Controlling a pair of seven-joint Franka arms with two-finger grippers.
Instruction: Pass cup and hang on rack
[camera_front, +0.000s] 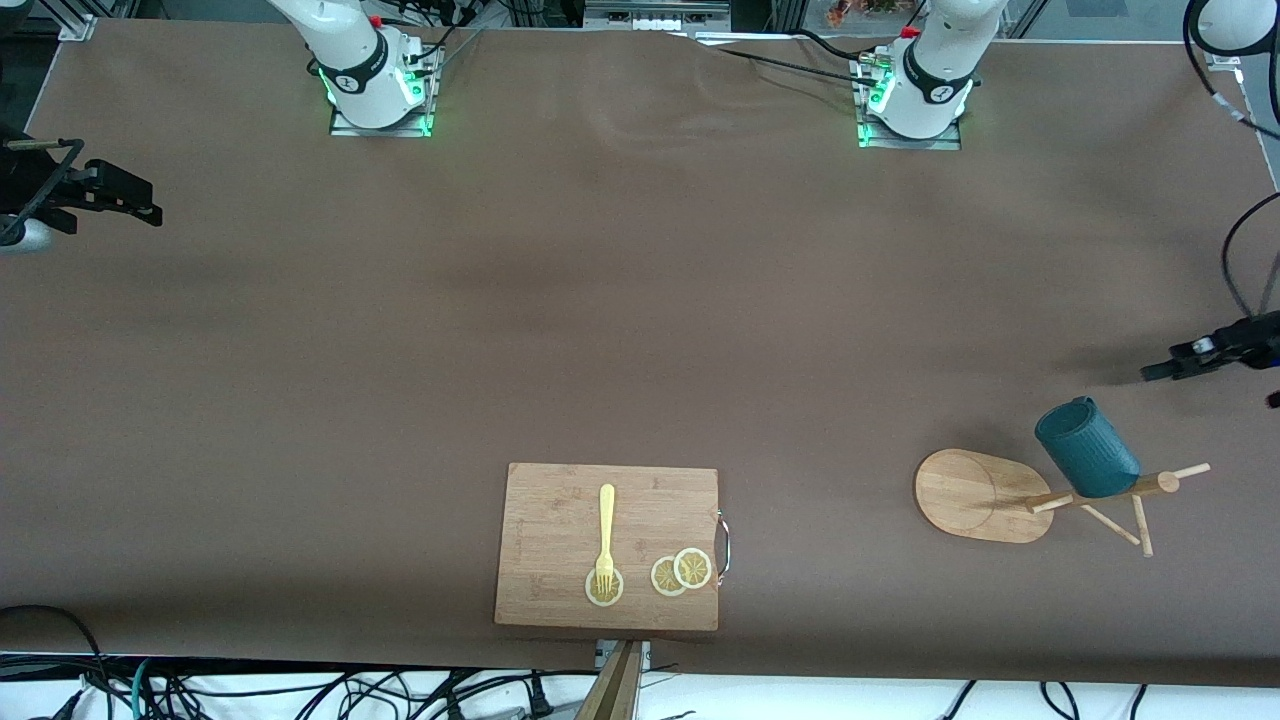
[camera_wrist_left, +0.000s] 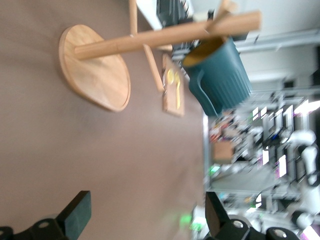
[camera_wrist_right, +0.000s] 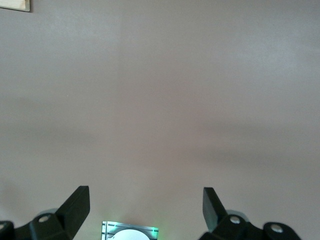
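Note:
The dark teal cup (camera_front: 1086, 450) hangs on a peg of the light wooden rack (camera_front: 970, 495), which stands upright at the left arm's end of the table, near the front camera. The left wrist view shows the cup (camera_wrist_left: 218, 75) on its peg with its handle showing, and the rack (camera_wrist_left: 95, 70). My left gripper (camera_front: 1162, 372) is open and empty, over the table a short way from the cup and apart from it; its fingers (camera_wrist_left: 77, 212) frame bare table. My right gripper (camera_front: 145, 208) is open and empty over the right arm's end of the table, in its own view (camera_wrist_right: 146, 207) over bare table.
A rectangular wooden cutting board (camera_front: 560, 500) lies near the front edge at mid-table, with a yellow fork (camera_front: 606, 530) and lemon slices (camera_front: 682, 572) on it. Its corner shows in the right wrist view (camera_wrist_right: 14, 4). Cables run along the front edge.

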